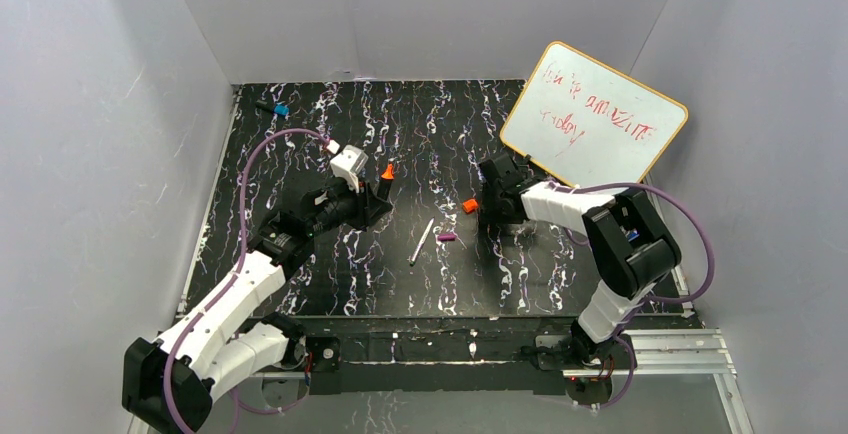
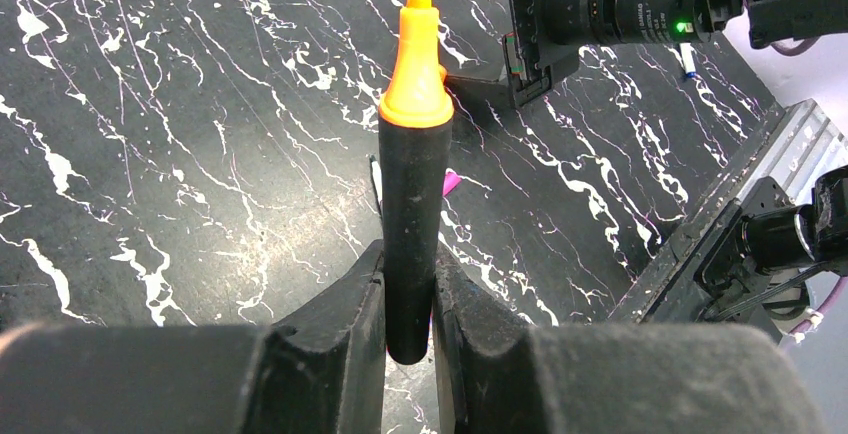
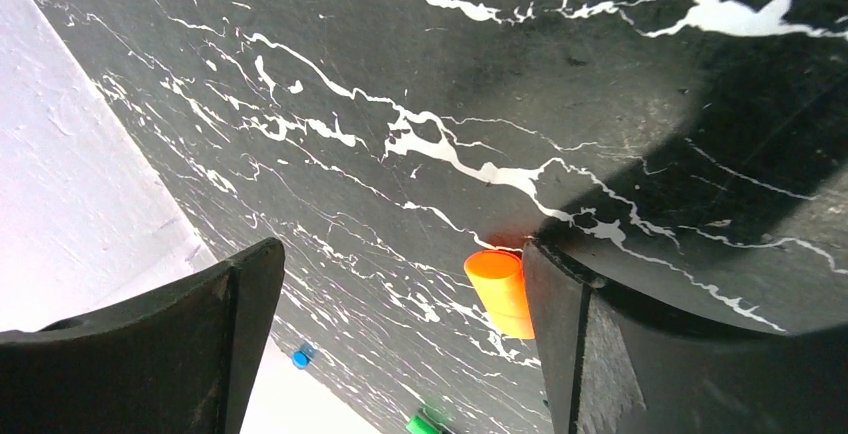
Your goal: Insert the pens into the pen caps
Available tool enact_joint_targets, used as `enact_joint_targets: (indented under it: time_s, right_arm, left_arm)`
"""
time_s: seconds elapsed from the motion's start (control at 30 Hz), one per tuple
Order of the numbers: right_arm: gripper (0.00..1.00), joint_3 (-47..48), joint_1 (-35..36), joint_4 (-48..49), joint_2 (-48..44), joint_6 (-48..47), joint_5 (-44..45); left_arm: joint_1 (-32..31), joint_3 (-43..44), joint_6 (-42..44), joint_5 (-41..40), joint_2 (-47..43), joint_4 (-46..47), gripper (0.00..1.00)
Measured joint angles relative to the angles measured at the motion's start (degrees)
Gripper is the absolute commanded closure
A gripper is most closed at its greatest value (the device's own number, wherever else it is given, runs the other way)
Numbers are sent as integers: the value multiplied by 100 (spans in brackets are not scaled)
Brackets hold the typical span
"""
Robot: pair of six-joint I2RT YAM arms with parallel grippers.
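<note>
Staging the capping step: left claw (image 2: 408, 299) clamps the orange-tipped marker (image 2: 412, 194), while the orange cap (image 3: 500, 292), on the surface (image 3: 400, 104) at its 4 o'clock, touches the wide-open right claw (image 3: 400, 304); next, probably pinch and align.

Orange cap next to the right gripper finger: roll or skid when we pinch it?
The small orange plastic cap looks round-sided, so it probably rolls if tipped. Tiny, likely very light; the glossy black marbled tabletop may let it skid. It sits off-centre in the open right gripper, so closing likely sweeps it first.
</note>
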Motion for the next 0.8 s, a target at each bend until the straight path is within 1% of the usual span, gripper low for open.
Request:
enact_joint_targets:
  time_s: [0.23,0.33,0.37,0.5,0.57,0.73,0.8]
  right_arm:
    - [5,282,-7,-269,72,9,-321]
    - [3,662,-4,-793,164,-42,-525]
    - [3,955,-2,-1095,238,-92,-599]
    - [2,1655,-7,-1670,411,-269,-776]
    - [2,1832,-20,-1858,437,-378,-861]
    - [7,2050,-157,-2288,660,-710,-1123]
    - [12,2175,-219,-2470,826,-907,-1196]
  left_arm:
    - [0,0,0,2,15,-2,100]
    - [0,0,0,7,15,-2,100]
    - [0,0,0,9,15,-2,100]
    - [0,0,0,17,17,0,100]
    - [0,0,0,17,17,-2,100]
    - [0,0,0,17,17,-2,100]
    - [0,0,0,17,17,0,100]
